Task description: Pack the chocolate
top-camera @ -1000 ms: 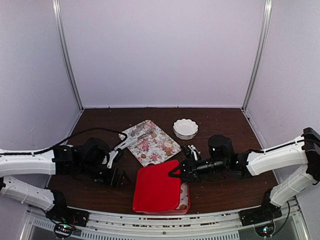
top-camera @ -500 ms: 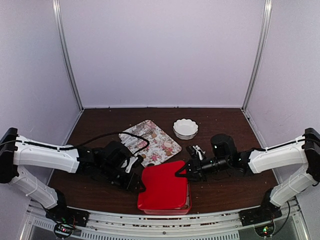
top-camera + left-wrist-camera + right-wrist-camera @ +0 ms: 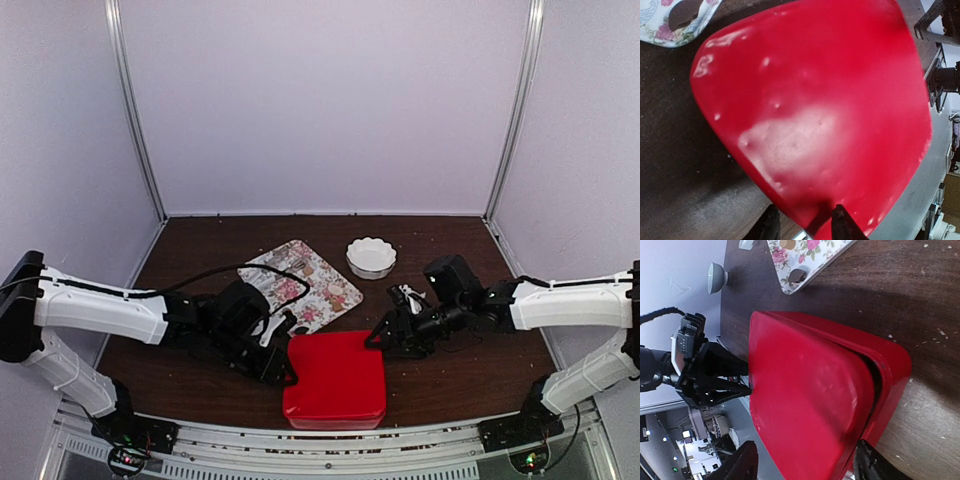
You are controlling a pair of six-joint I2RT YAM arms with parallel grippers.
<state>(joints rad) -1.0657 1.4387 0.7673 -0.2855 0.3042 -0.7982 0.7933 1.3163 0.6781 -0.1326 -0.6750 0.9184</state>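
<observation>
Closing step: lid [image 3: 335, 375] nearly flush on the box [image 3: 892, 365], no chocolate on the tray [image 3: 322, 290]; right gripper [image 3: 374, 343] gapes empty at its corner, left gripper [image 3: 284, 371] straddles its edge, grip unclear; pressing the lid down evenly seems next

The red box lid [image 3: 815, 115] looks like glossy plastic with little dimples, my counter [image 3: 920, 300] is matt dark wood grain, and the flowered tray [image 3: 318, 290] looks smooth.
</observation>
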